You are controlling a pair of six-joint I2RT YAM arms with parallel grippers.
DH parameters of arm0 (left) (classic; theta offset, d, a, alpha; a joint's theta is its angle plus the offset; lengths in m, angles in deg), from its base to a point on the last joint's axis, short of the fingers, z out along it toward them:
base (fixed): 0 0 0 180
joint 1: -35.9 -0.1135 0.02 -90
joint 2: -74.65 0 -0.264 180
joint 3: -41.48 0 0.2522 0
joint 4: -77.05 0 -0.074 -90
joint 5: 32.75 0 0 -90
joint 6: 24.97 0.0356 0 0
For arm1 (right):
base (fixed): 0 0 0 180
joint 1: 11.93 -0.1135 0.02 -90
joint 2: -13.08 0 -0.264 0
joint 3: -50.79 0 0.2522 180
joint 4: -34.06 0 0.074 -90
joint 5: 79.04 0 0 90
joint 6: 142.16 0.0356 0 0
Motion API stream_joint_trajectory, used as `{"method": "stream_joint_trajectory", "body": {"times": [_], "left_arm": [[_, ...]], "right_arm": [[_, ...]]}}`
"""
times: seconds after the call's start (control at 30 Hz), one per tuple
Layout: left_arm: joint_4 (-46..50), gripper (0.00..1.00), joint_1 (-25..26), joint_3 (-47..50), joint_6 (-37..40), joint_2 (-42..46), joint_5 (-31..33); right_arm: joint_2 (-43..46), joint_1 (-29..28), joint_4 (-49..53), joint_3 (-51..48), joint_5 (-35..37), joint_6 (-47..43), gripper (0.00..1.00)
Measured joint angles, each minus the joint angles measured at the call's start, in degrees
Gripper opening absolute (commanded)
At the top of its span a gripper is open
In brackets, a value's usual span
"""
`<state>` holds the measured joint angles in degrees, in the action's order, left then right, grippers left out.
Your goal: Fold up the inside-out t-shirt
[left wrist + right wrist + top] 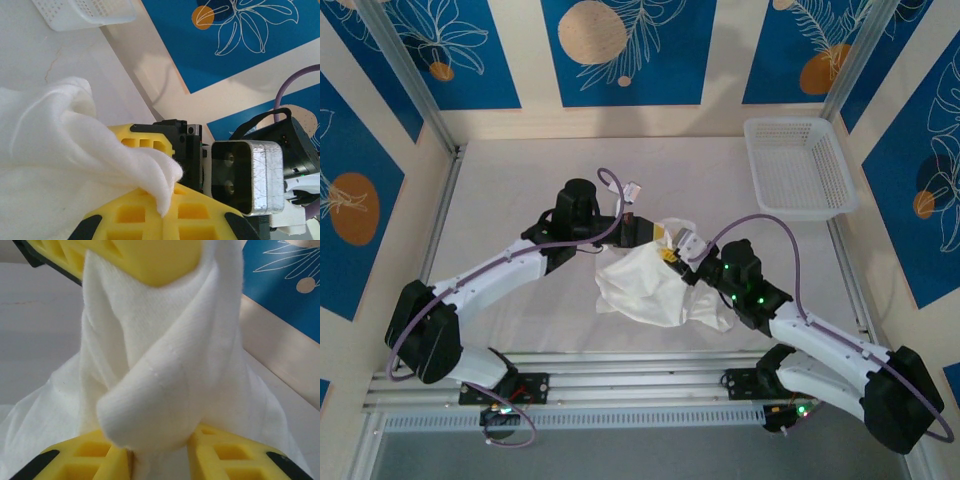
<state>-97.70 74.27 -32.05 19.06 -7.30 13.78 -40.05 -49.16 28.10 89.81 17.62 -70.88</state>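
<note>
The inside-out t-shirt (pixel 650 285) is a crumpled white bundle at the middle of the table, drawn up to a peak where both grippers meet. My left gripper (pixel 655 237) reaches in from the left and is shut on a fold of the cloth; in the left wrist view the t-shirt (pixel 60 140) runs down into the seam of the closed yellow fingers of that gripper (pixel 167 202). My right gripper (pixel 678 258) comes from the right. In its wrist view a twisted roll of the t-shirt (pixel 160 380) fills the gap between the right gripper's (pixel 160 457) yellow fingers. No neck tag shows.
A white lattice basket (pixel 798 165) stands at the back right of the white table (pixel 510 220). Metal frame rails (pixel 440 215) run along the left and right edges and across the near side. Blue patterned walls close in the back and both sides.
</note>
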Motion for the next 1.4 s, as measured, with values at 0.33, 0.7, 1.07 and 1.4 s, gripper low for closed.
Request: {"method": "stream_joint_trajectory", "body": {"times": [0.33,0.7,1.07,1.4], "left_arm": [[0.00,0.00,0.00,0.00,0.00,0.00,0.00],[0.00,0.00,0.00,0.00,0.02,0.00,0.00],[5.57,0.09,-5.84,-1.20,8.70,-2.16,0.37],[5.31,0.31,-10.64,-2.08,13.16,-13.33,1.79]], "right_arm": [[3.76,3.41,1.86,0.55,-3.26,3.91,0.30],[1.49,3.80,3.43,1.55,-5.57,5.07,0.18],[2.34,6.29,18.97,11.69,-17.59,13.51,0.00],[-2.27,13.05,23.61,18.36,-37.94,35.19,0.00]]}}
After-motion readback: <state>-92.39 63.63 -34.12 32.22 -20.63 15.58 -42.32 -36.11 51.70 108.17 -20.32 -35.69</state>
